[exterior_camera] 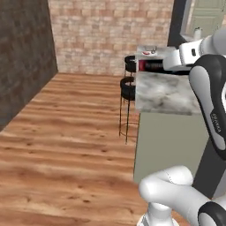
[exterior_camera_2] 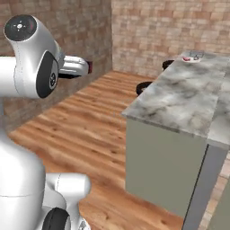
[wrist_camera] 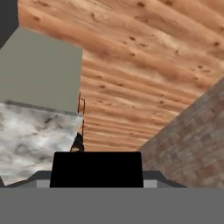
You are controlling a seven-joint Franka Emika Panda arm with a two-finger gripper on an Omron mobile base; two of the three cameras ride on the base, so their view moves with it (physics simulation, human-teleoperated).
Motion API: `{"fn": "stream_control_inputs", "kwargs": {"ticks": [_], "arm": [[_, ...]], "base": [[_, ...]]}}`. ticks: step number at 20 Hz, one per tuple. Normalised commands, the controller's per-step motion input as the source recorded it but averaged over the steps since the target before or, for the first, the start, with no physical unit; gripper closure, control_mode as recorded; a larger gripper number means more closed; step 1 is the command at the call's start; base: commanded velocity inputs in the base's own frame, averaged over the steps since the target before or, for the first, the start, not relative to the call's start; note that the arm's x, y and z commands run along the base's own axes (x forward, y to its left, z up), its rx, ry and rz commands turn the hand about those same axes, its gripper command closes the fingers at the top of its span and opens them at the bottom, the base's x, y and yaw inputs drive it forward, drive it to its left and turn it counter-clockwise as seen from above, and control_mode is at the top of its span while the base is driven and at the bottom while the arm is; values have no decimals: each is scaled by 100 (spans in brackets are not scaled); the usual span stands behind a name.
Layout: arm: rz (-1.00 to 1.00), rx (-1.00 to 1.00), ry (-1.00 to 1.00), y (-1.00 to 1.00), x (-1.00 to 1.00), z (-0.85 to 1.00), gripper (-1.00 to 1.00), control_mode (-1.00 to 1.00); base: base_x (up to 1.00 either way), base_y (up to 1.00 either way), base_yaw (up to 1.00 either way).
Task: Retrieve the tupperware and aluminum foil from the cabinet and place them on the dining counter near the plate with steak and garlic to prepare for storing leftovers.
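Loads of open air over the wood floor [exterior_camera: 66, 132] on my left, nothing in the way there. The dining counter [exterior_camera_2: 188, 96] is mostly bare marble, just the plate [exterior_camera_2: 192, 57] way down the far end. Two black stools [exterior_camera: 128, 86] are tucked against its edge, and brick walls [exterior_camera: 110, 31] close things off.

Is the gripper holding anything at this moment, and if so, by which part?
Yes: the aluminum foil box is in the gripper, held at its black end; the red end sticks out.

A long black foil box [wrist_camera: 96, 169] fills the bottom edge, over the grey-white marbled stone bench [wrist_camera: 30, 142] and wooden plank floor [wrist_camera: 144, 70].
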Motion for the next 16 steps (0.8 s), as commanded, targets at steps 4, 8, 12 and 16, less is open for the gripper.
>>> {"fn": "stream_control_inputs", "kwargs": {"ticks": [4, 8, 12, 16], "arm": [[0, 0, 0, 0, 0, 0, 100, 100], [0, 0, 0, 0, 0, 0, 100, 100], [0, 0, 0, 0, 0, 0, 100, 100], [0, 0, 0, 0, 0, 0, 100, 100]], "base": [[72, 100, -45], [79, 100, -50], [91, 100, -54], [93, 100, -54]]}}
